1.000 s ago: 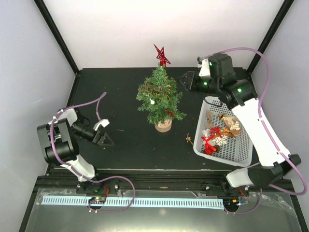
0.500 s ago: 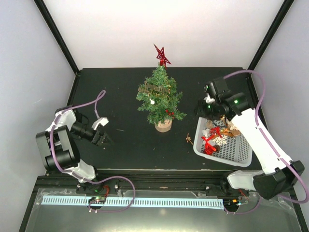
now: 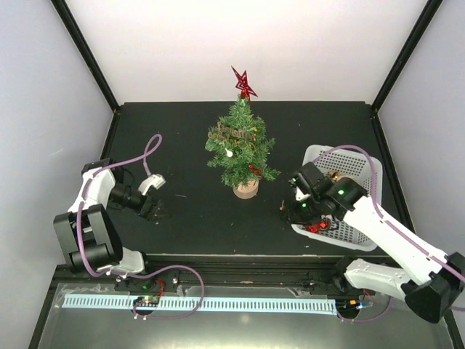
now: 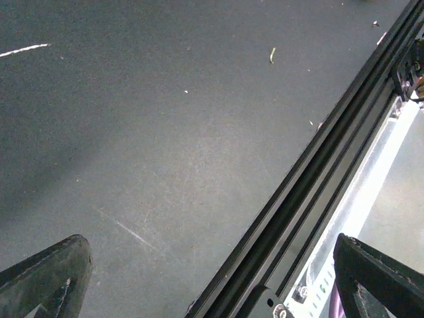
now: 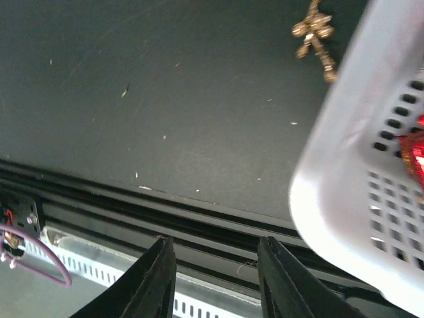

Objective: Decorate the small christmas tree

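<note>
The black bench [image 3: 189,138] fills the top view. On it the right arm [image 3: 396,236] is folded low. It reaches from its base at 5 o'clock up and left across the near corner of a white plastic basket [image 5: 344,179], which sits at 3 to 4 o'clock. The left arm [image 3: 91,211] is at 8 o'clock. Its elbow is tucked back over its base and its wrist is turned toward the centre.

The small christmas tree [image 3: 240,149] stands upright just toward 12 o'clock from the bench's middle, on its round wooden base [image 3: 245,190]. It is well apart from the left arm but close to the right pincer. It carries a red star [image 3: 243,83] on its tip, a brownish sign [image 3: 232,132] across the upper branches and a small white bauble [image 3: 228,153] lower down.

The right pincer [image 3: 293,207] hangs low at the basket's 9 o'clock corner and points toward the near rail. In the wrist view its two fingers [image 5: 156,281] stand apart with only bench and rail between them. The left pincer [image 3: 156,211] is angled down over bare bench at 8 o'clock. Its fingers [image 4: 50,275] are spread wide and grip nothing.

A small gold ornament [image 5: 315,33] lies on the bench just beside the basket's outer wall. Something red [image 5: 414,154] lies inside the basket, but it is too blurred to name.
</note>
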### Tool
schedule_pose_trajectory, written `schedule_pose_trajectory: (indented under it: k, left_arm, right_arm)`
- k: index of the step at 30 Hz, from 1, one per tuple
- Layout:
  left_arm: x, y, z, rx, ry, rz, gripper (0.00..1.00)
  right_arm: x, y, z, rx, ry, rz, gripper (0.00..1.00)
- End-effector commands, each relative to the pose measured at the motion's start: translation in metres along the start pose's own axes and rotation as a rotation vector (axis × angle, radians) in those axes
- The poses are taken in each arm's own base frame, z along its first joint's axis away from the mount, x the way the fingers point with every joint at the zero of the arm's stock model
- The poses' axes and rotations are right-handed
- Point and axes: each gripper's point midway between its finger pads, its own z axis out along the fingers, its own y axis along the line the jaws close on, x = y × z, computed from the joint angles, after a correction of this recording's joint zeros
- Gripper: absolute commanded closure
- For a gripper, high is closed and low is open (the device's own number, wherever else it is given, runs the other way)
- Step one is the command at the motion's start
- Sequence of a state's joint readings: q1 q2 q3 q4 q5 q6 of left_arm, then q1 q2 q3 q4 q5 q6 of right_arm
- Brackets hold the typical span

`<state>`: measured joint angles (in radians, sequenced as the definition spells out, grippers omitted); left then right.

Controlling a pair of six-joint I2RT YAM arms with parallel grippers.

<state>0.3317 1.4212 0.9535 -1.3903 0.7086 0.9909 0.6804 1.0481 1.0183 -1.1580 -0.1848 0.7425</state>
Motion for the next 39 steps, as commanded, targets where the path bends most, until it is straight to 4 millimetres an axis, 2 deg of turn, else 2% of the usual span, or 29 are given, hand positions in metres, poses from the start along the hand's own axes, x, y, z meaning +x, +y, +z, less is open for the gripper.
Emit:
schedule_pose_trajectory:
  k: [1,6,13,18,23,28,35,39]
  left_arm:
    - [-0.005,-0.002,0.002,-0.015,-0.006,0.044,0.01]
    - [-0.006,-0.005,0.000,-0.031,-0.012,0.070,0.01]
    - [-0.006,-0.008,0.000,-0.035,-0.018,0.085,0.01]
    - [-0.005,-0.008,0.000,-0.033,-0.018,0.087,0.01]
    - [-0.005,-0.009,-0.001,-0.037,-0.020,0.090,0.01]
    - [-0.005,-0.009,0.000,-0.023,-0.015,0.085,0.01]
    - [-0.004,-0.010,0.001,-0.008,-0.012,0.084,0.01]
    - [-0.004,-0.009,0.002,-0.007,-0.010,0.082,0.01]
  right_arm:
    - [0.004,0.024,0.023,-0.046,0.060,-0.071,0.64]
    - [-0.016,-0.004,0.046,0.150,0.003,-0.034,0.62]
    - [-0.028,-0.023,0.084,0.289,0.011,0.001,0.59]
    - [-0.029,-0.051,0.090,0.413,-0.023,0.061,0.56]
    - [-0.027,-0.078,0.088,0.462,-0.039,0.119,0.55]
    - [-0.040,-0.065,0.097,0.310,-0.083,0.120,0.53]
    - [-0.053,-0.061,0.112,0.201,-0.088,0.116,0.54]
    - [-0.059,-0.063,0.118,0.201,-0.068,0.098,0.58]
